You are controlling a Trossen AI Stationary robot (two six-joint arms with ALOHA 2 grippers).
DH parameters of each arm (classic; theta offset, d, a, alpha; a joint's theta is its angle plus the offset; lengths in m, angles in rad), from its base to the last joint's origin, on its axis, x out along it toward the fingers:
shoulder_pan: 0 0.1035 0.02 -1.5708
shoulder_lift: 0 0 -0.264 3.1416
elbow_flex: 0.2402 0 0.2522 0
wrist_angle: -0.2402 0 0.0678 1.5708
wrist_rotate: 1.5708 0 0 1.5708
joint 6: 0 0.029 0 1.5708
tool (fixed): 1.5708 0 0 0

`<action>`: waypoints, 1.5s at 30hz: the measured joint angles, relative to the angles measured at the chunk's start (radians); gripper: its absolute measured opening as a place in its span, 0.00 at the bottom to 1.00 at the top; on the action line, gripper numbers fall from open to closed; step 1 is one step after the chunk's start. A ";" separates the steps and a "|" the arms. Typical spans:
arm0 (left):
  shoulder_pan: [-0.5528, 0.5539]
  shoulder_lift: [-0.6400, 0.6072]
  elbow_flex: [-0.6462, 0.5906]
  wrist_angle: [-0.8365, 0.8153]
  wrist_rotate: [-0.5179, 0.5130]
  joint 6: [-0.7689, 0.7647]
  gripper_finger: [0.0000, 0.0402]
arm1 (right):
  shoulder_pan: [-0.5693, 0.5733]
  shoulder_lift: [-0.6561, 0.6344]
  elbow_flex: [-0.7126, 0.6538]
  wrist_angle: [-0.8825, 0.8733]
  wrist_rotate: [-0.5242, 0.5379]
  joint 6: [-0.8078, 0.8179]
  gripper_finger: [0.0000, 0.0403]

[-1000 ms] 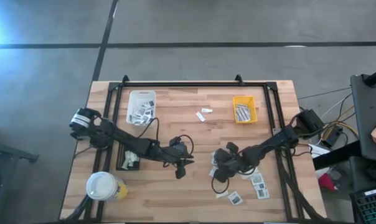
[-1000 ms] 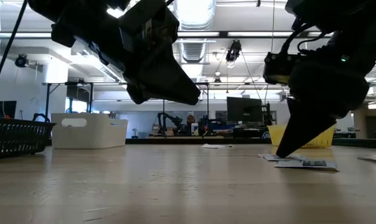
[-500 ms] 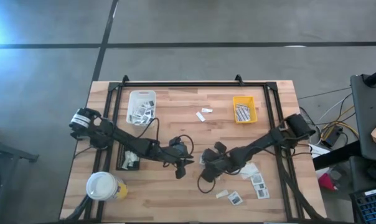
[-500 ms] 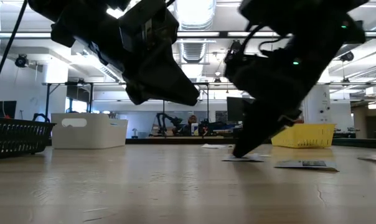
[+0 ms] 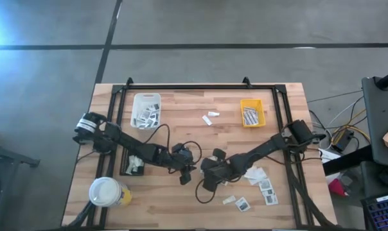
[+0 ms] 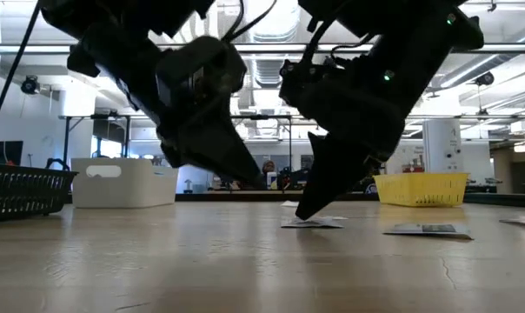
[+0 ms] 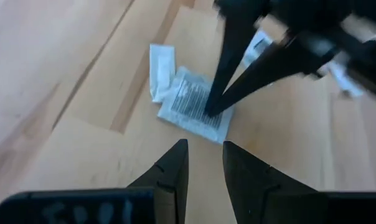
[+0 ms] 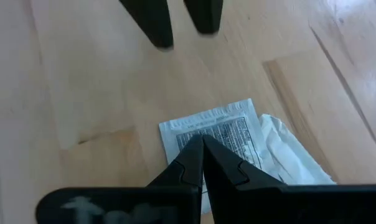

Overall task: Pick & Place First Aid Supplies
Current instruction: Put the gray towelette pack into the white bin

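The right gripper (image 8: 202, 144), fingers pressed together, pins a flat printed packet (image 8: 220, 134) to mid-table; the left gripper (image 7: 205, 155) hovers just beside it, fingers spread. The packet looks light, thin and slippery, best nipped at a lifted edge

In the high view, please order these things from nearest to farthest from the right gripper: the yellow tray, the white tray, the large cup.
From the right gripper, at table centre:
1. Yellow tray, far side, toward the right.
2. White tray, far side, toward the left.
3. Large cup, near left corner.
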 joint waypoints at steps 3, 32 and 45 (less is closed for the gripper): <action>0.000 0.025 -0.001 0.020 0.002 0.007 0.23 | 0.001 -0.026 0.000 0.003 0.006 -0.005 0.02; 0.021 0.222 0.031 0.338 0.000 0.277 0.23 | 0.094 -0.281 -0.192 -0.079 -0.004 -0.009 0.02; 0.036 0.239 0.038 0.338 -0.045 0.293 0.01 | 0.093 -0.271 -0.190 -0.063 -0.004 -0.068 0.02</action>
